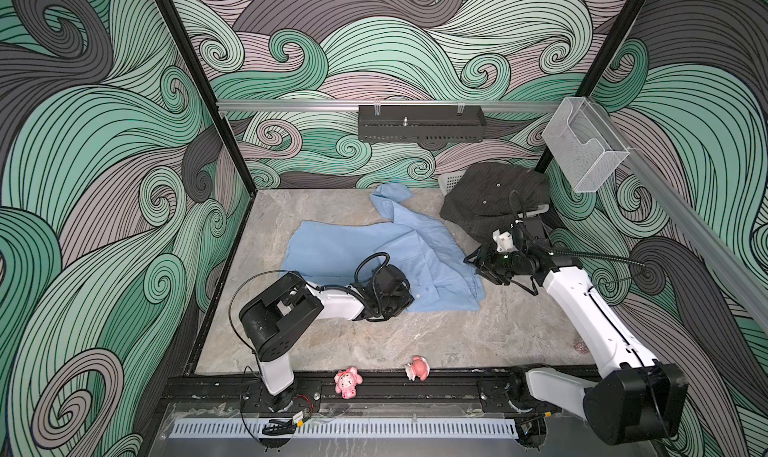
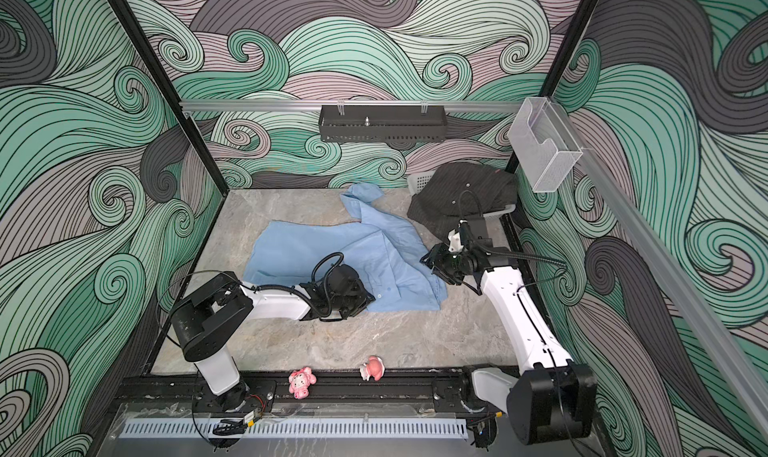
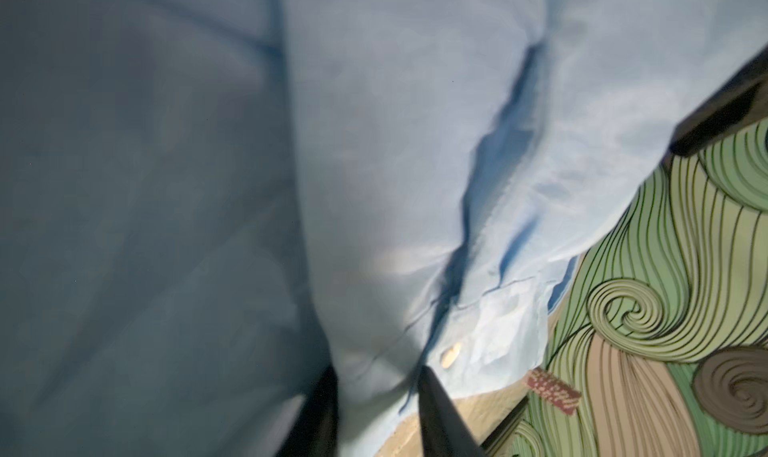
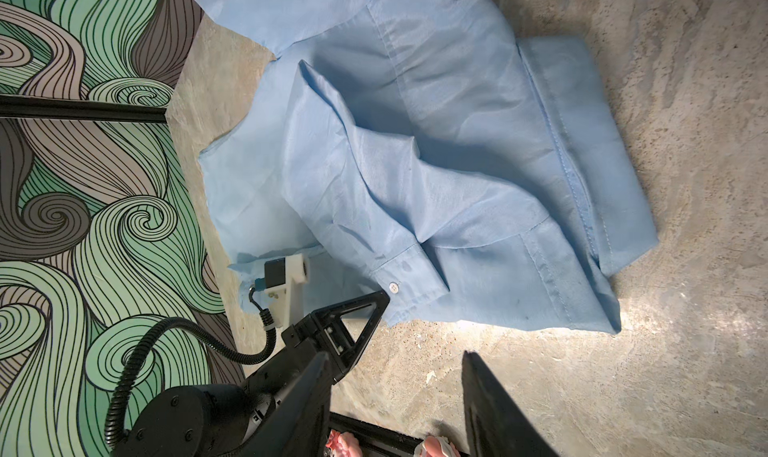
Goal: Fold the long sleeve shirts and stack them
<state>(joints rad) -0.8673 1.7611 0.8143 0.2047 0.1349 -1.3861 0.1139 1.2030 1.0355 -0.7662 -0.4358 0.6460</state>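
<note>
We reckon this floppy light blue shirt [image 1: 345, 247] wants grabbing by the cuff [image 4: 409, 276]; left gripper [image 3: 376, 376] straddles it, grip unclear, right gripper [image 4: 397, 355] jaws apart, empty.

Left wrist view blurred, shadowed; others sharp

Plain light blue shirt [image 1: 332, 247], charcoal pinstriped shirt [image 1: 490, 197].
</note>
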